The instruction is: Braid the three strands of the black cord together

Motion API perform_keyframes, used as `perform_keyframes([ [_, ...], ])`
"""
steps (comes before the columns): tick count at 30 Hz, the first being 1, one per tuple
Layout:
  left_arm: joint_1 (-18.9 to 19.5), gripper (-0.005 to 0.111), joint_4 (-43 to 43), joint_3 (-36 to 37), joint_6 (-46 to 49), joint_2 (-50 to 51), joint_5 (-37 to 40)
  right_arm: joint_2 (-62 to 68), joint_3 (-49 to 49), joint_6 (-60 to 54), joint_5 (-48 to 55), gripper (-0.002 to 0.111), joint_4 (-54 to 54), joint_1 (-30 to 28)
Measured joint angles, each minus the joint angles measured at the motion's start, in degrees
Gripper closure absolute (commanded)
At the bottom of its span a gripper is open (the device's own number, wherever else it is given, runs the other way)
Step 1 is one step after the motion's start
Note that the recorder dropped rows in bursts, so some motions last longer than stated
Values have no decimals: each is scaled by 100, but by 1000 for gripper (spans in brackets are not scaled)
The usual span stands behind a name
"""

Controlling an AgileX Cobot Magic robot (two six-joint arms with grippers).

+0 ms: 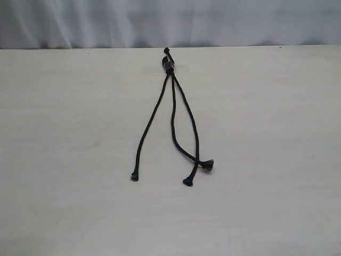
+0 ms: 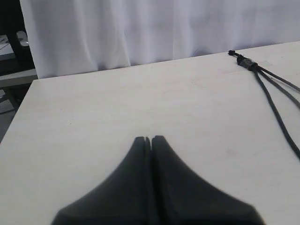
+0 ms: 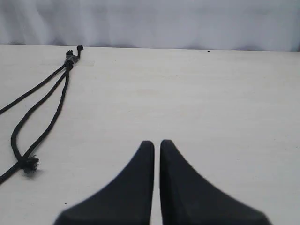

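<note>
1. Table (image 1: pixel 64 213): its pale top fills the exterior view, and neither arm shows there.
2. Black cord (image 1: pixel 172 106): it lies flat at mid-table. Its long axis runs from the far edge toward the near side, and no braiding is done yet.
3. Three strands (image 1: pixel 147 130): they fan out from the joined end. One swings off alone toward the left arm's side. The other two run close together on the right arm's side and cross just short of their ends.
4. Left gripper (image 2: pixel 151 139): its fingers are pressed together with nothing between them. It hangs over bare table, well apart from the cord.
5. Right gripper (image 3: pixel 156 143): it is all but closed, with only a sliver of table showing between the fingers, and it holds nothing. It too is apart from the cord.
6. Knot (image 1: pixel 169 65): small and dark, it sits at the far end near the table's back edge.
7. Flared tips: the lone tip (image 1: pixel 134 177) rests on the left. The crossed pair end at a nearer tip (image 1: pixel 187 182) and an outer tip (image 1: pixel 208 165).

The cord appears to lie between the arms, with neither clearly nearer. The lone strand suits the left arm and the crossed pair the right. Each gripper would have to open first.
</note>
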Motion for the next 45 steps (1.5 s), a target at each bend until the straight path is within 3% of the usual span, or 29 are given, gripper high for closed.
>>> perform_keyframes([
  [9, 0, 107, 0, 0, 0, 0, 0, 0, 4, 0, -94, 104, 0, 0],
  [16, 0, 107, 0, 0, 0, 0, -9, 0, 14, 0, -2514, 104, 0, 0],
  [23, 0, 107, 143, 0, 0, 0, -100, 0, 14, 0, -2992, 104, 0, 0],
  [30, 0, 107, 144, 0, 11, -3, -1894, 12, 14, 18, -3038, 104, 0, 0],
  [34, 0, 107, 167, 0, 11, -12, -3135, 443, -376, 195, -2385, 104, 56, 0],
  [39, 0, 107, 167, 0, 11, -12, -4609, 1803, -1621, 214, -344, 104, 142, 0],
  [45, 0, 107, 167, 0, 11, -20, -5475, 4026, -2555, -156, 863, 104, 1031, 0],
])
